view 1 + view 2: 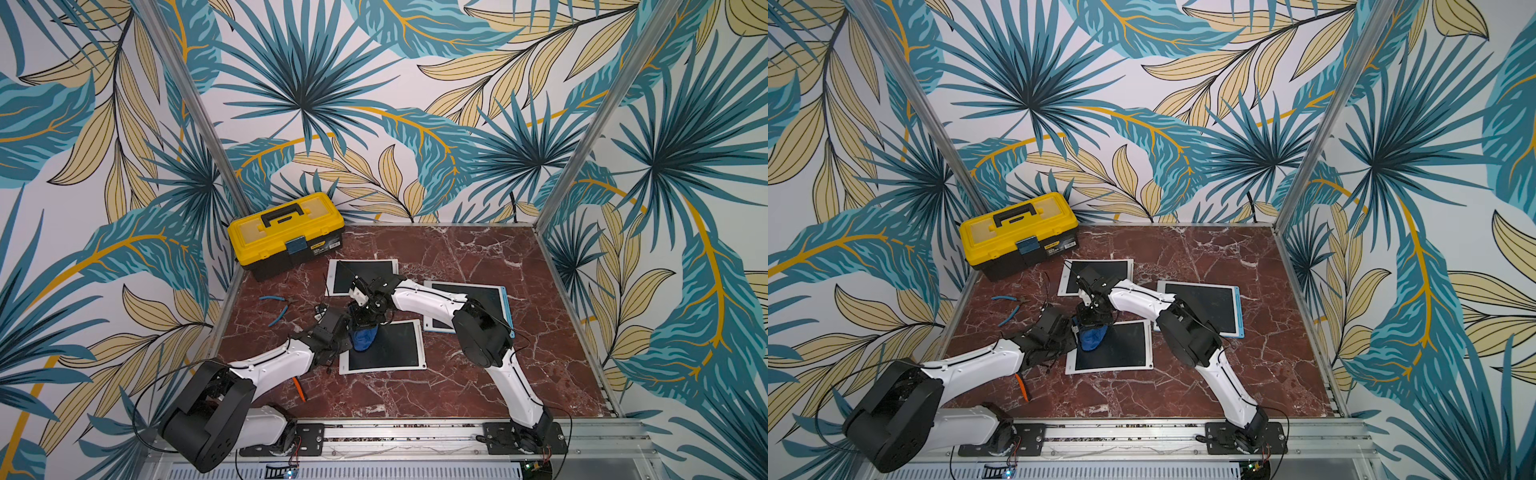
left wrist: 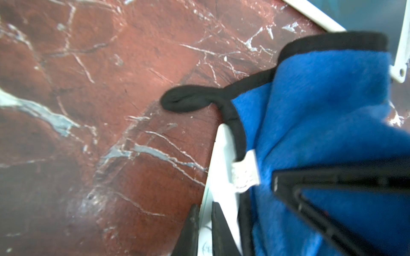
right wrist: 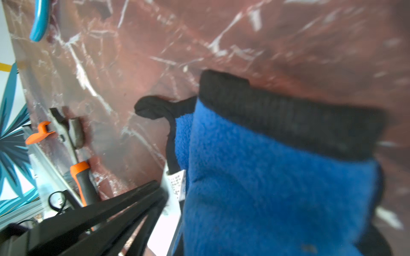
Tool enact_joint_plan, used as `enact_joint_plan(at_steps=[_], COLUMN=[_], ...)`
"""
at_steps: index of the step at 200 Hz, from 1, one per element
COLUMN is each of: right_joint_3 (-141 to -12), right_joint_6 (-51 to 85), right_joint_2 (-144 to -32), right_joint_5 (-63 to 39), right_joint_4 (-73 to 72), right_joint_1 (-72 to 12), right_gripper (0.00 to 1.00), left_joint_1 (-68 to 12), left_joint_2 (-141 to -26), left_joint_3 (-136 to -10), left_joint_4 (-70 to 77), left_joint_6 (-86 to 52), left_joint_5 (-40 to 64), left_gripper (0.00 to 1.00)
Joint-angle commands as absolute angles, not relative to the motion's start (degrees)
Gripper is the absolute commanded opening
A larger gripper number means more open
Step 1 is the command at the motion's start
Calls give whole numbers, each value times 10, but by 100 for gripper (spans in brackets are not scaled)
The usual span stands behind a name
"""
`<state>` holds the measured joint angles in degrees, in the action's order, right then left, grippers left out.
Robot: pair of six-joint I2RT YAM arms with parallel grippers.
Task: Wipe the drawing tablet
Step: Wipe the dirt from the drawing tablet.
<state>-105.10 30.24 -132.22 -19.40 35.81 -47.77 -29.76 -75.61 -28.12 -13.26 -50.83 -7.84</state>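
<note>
**At the near tablet: wipe barely begun, one corner covered**

Nearest the rail, an orange tool (image 1: 299, 388) is lying beside the left arm, apart from the work.

Just beyond it, the tablet (image 1: 390, 349) is lying flat on the table (image 1: 478, 386), near the middle and a little skewed. Both arms are meeting at its far left corner.

- Left gripper (image 2: 204, 205) is pinching the white rim, with its jaws nearly together and only the rim between them. I judge it is bracing the tablet.
- Right gripper (image 1: 365, 328) is hanging over that corner, pressed together on the cloth (image 1: 363, 340). The fabric is hiding its fingers in the right wrist view, so I am reading the grip from the bunch hanging under it.
- The cloth is blue fleece with black trim and a loop, and it is resting partly on the rim and partly on the screen.

Step, as I judge it: the wipe is only starting, and most of the screen is lying uncovered.

The next move is calling for dragging the cloth across toward the right and near edges. It needs light pressure and overlapping passes while the left pinch is steadying the frame. The wrists are crowding each other, so there is little room.

The screen is showing dark and matte inside a white frame, with no strokes visible from above. A small mark near the rim is showing in the left wrist view, too blurred to read.

Farther back, pliers (image 1: 276, 309), two more tablets (image 1: 374, 270) (image 1: 486, 297) and a toolbox (image 1: 286, 232) are sitting idle.
</note>
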Motion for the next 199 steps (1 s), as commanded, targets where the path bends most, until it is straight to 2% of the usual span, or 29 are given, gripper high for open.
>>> enact_joint_plan(at_steps=[1, 82, 160, 199], right_joint_3=[-1006, -736, -612, -554], right_joint_6=[285, 281, 264, 281], right_joint_2=[-1308, -1151, -1035, -987], right_joint_5=[-149, -123, -104, -130], right_joint_4=[383, 302, 303, 285], right_joint_1=[-465, -424, -379, -379], right_gripper=[4, 4, 3, 3], left_joint_1=[-301, -301, -301, -301], left_joint_2=[-788, -788, -796, -796], left_joint_3=[-250, -253, -262, -261], left_joint_4=[-198, -198, -199, -198], left_joint_6=[-504, -503, -503, -503], left_joint_5=[-38, -38, -38, -38], left_gripper=[14, 14, 14, 14])
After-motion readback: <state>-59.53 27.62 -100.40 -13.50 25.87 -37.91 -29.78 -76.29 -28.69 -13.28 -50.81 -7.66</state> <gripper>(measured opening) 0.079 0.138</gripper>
